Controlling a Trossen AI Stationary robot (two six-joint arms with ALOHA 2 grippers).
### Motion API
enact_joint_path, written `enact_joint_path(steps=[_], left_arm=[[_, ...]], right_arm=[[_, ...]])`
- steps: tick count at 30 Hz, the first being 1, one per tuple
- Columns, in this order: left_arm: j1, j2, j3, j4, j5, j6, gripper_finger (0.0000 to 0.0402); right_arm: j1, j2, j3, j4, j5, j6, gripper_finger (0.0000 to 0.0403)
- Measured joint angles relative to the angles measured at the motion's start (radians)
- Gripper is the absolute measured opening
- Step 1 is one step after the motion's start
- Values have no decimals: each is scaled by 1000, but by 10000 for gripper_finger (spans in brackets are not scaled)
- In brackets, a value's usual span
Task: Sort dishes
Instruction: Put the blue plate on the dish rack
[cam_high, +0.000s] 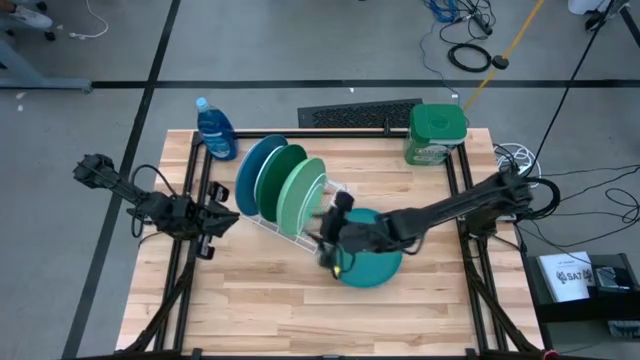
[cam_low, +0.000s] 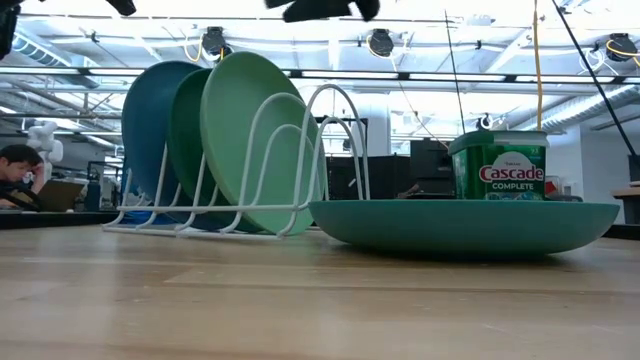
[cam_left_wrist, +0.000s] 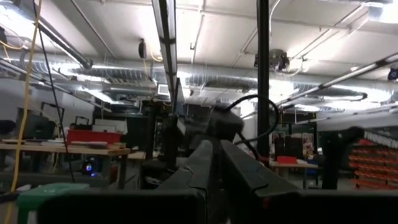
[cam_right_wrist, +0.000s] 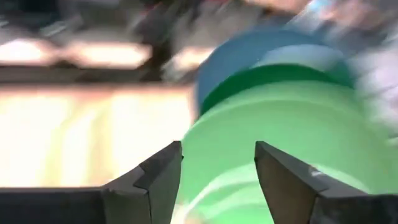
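Overhead, I see the rack (cam_high: 300, 215) near the middle of the table (cam_high: 260, 310), holding three plates on edge: the blue plate (cam_high: 256, 168) outermost toward the soap bottle (cam_high: 215, 128), the dark green plate (cam_high: 279, 176) next, and the light green plate (cam_high: 300, 192) nearest the table's centre. The teal plate (cam_high: 375, 262) lies flat on the wood just beside the rack, on the right arm's side.

From table height I read the same order: blue plate (cam_low: 150, 130), dark green plate (cam_low: 188, 140), light green plate (cam_low: 250, 130), all leaning in the rack (cam_low: 330, 150); the teal plate (cam_low: 460, 225) rests flat in front of the tub (cam_low: 497, 165), which stands at the far right corner of the table beside a black mat (cam_high: 355, 115).

My right gripper (cam_high: 335, 245) reaches across over the left edge of the teal plate, next to the rack. Its wrist camera shows the fingers parted with nothing between them (cam_right_wrist: 217, 171), facing the light green plate (cam_right_wrist: 280, 143), with the dark green plate (cam_right_wrist: 273, 78) and blue plate (cam_right_wrist: 249, 53) behind it.

My left gripper (cam_high: 222, 222) waits at the left side of the table, clear of the rack; its wrist camera shows the two fingers pressed together (cam_left_wrist: 214, 163), empty.
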Motion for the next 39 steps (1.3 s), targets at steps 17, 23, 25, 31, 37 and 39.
enact_joint_path(steps=[17,23,25,31,37,39], left_arm=[[0,0,0,-66,-45,0,31],[0,0,0,-66,-45,-2,31],[0,0,0,-66,-46,-3,31],[0,0,0,-66,-45,-3,31],[0,0,0,-66,-45,-3,31],[0,0,0,-66,-45,-2,31]], right_arm=[[122,169,0,-398,-447,501,176],[100,245,0,-366,-492,539,176],[91,264,0,-371,-494,570,176],[76,315,0,-370,-514,611,159],[71,303,1,-380,-550,577,64],[69,281,1,-380,-555,550,24]])
